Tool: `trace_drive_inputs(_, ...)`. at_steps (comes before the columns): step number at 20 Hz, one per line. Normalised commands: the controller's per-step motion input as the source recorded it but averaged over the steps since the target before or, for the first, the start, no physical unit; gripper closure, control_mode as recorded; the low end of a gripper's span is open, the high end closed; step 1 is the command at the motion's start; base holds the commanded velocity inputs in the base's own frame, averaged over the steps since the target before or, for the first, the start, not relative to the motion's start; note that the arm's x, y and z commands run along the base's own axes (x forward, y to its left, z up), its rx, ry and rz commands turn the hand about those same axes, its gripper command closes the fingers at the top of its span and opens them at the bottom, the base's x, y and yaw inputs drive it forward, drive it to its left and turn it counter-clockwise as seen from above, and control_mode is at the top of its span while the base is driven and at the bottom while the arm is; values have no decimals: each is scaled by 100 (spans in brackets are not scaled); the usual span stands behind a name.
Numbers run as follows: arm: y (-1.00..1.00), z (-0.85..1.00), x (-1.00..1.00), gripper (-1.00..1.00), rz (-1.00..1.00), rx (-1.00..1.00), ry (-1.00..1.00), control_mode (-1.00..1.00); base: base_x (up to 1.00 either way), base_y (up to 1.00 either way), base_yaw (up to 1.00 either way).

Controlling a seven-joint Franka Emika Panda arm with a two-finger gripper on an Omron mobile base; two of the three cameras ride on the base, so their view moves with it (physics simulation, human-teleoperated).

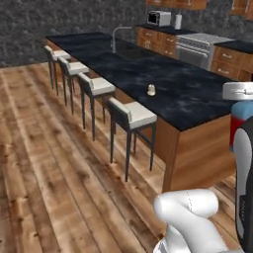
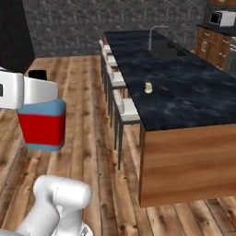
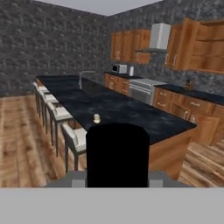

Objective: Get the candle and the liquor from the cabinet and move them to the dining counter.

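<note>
Between the closed fingers of the gripper [image 2: 40, 120] sits the liquor [image 2: 42, 125], held upright off the wooden floor, short of the dining counter [image 2: 193, 99]. Its black cap blocks the lower hand view. Ahead, the candle [image 2: 148, 87] stands on the counter's near edge, well apart from the gripper.

A black bottle cap [image 3: 117, 154] blocks the lower centre. Beyond it, the candle [image 3: 96, 118] stands on the dining counter [image 3: 131, 111], stools [image 3: 72, 136] along its left side; an open cabinet [image 3: 205, 46] hangs at upper right.
</note>
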Motion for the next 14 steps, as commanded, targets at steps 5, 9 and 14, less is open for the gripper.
trace_drive_inputs(5, 0, 0, 0, 100, 0, 0, 0, 100, 96, 100, -49)
trace_drive_inputs(9, 0, 0, 0, 100, 0, 0, 0, 100, 93, 100, -50)
trace_drive_inputs(14, 0, 0, 0, 100, 0, 0, 0, 100, 62, 93, -52)
